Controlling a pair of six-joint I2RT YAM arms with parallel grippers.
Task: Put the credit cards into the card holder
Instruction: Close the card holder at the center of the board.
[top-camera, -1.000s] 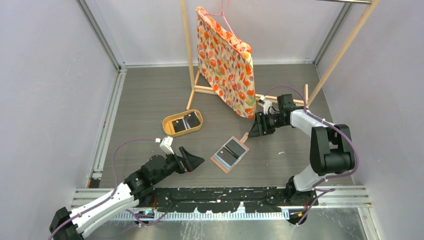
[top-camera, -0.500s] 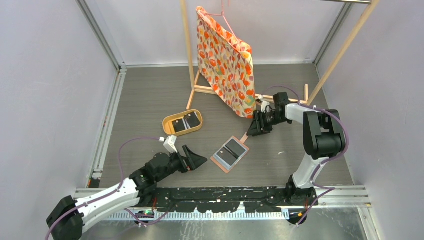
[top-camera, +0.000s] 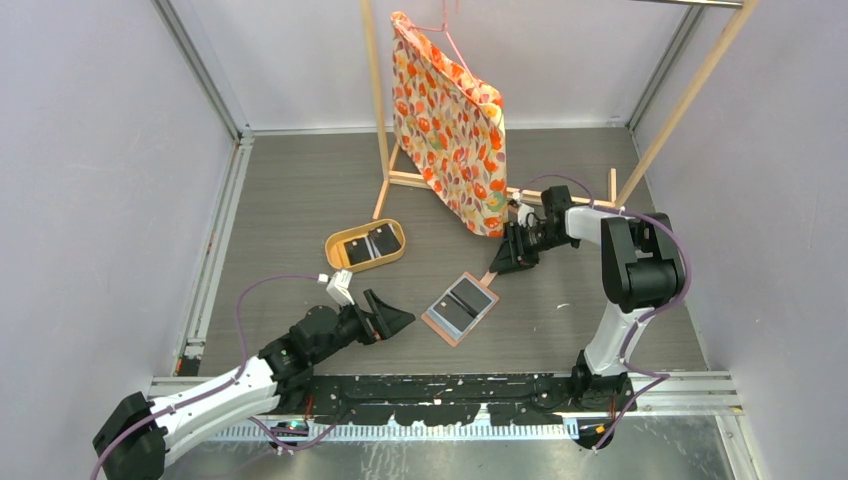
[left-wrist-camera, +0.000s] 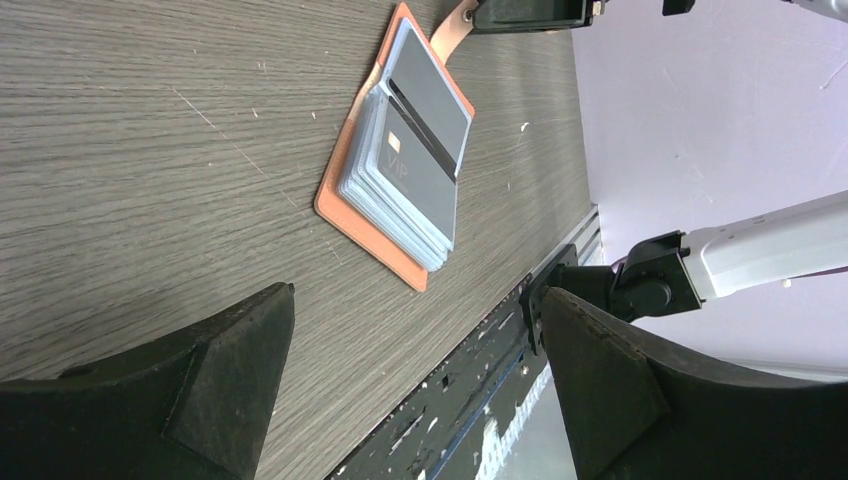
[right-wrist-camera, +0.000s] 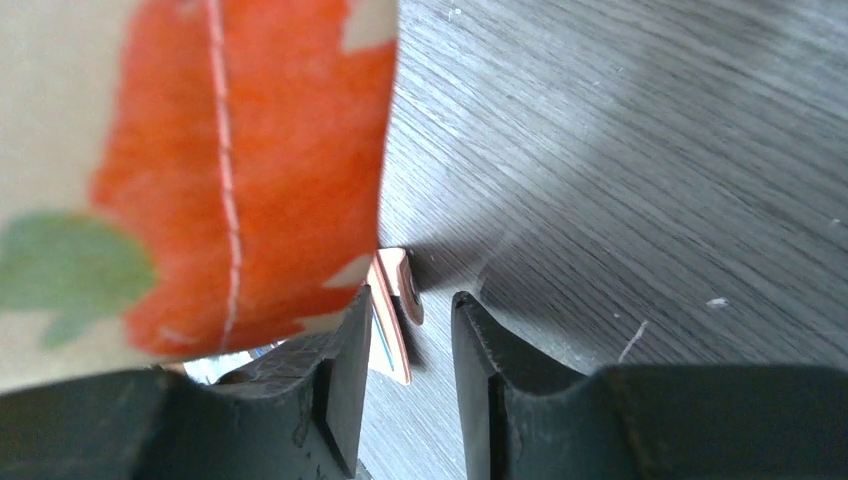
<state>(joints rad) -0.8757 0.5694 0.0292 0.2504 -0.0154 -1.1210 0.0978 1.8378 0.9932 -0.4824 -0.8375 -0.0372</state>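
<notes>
At 1 o'clock of the holder (top-camera: 461, 307), right end effector (top-camera: 503, 264) has edged in, narrowly apart astride the tab (right-wrist-camera: 395, 288); left end effector (top-camera: 395, 318) wide apart; pinning looks next.

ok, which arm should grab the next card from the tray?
Left. The left gripper is open, empty and on the tray side. The right gripper straddles the holder's tab, farther from the tray.
</notes>
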